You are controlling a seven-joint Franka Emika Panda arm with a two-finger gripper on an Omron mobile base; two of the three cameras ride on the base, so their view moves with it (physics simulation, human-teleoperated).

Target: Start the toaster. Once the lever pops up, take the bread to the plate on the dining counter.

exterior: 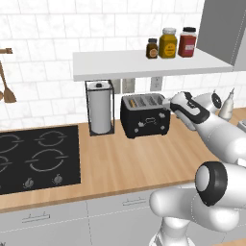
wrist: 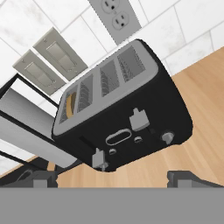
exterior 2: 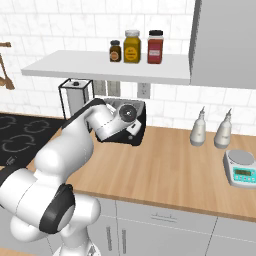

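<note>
Wood-topped counter (exterior: 134, 158) runs along a white tiled wall, smooth light grain, grey drawer fronts below. Black glass hob (exterior: 33, 158) is set flush into it at the left, four ring burners and small knobs along its front edge.

White floating shelf (exterior: 144, 65) hangs above the counter, flat and matte, carrying three jars (exterior: 168, 43): a small dark one, an amber one, a red one (labels too small to read).

White arm (exterior: 211, 144) rises from the lower right of the left base view, glossy shells with dark joints, elbow bent, forearm reaching left and back toward the wall; the hand ends just right of the toaster's top.

Paper towel roll (exterior: 100, 108) stands upright in a black wire frame, just left of the toaster.

Toaster (wrist: 127, 113) sits on the counter against the wall, black boxy body, silver top with four slots, two pale levers, small knobs and an oval badge on the front (no legible writing). Bread (wrist: 70, 105), a tan-yellow edge, shows inside the leftmost slot in the hand view.

Gripper (wrist: 113, 177) is spread wide, holding nothing, its dark tips near the toaster's front, not touching.

Two pale bottles (exterior 2: 200, 129) and a small kitchen scale (exterior 2: 241, 169) stand to the right, well apart from the toaster.
</note>
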